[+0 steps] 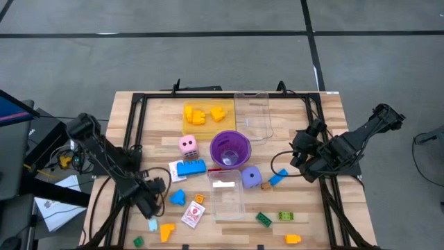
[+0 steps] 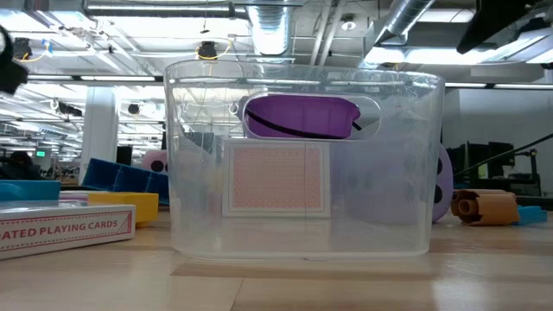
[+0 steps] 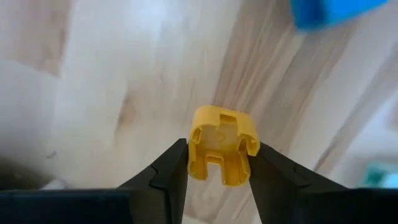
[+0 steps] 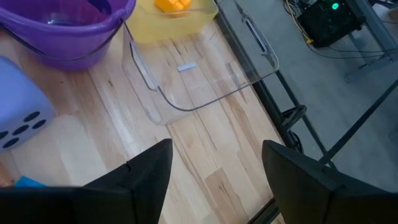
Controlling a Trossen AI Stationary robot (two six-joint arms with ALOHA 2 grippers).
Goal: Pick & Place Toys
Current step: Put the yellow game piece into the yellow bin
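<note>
Taking the cup (image 1: 230, 148) as landmark: one die (image 1: 187, 145) lies left, another die (image 1: 251, 176) front-right, one tray (image 1: 227, 194) in front, another tray (image 1: 252, 115) behind-right.

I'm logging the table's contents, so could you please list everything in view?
Yellow tray: one, far side, holding yellow bricks.
Clear trays: two, one far, one near centre.
Cup: one, purple, centre.
Dice: two, pink left of cup, purple right of it.
Blue bricks: two, one near each die.
Card pack: one, white-red, near edge.
Green bricks: three, near edge.
Yellow pieces: two near edge, one in the left hand.
Left hand: closed on that piece.
Right hand: open, right side.
</note>
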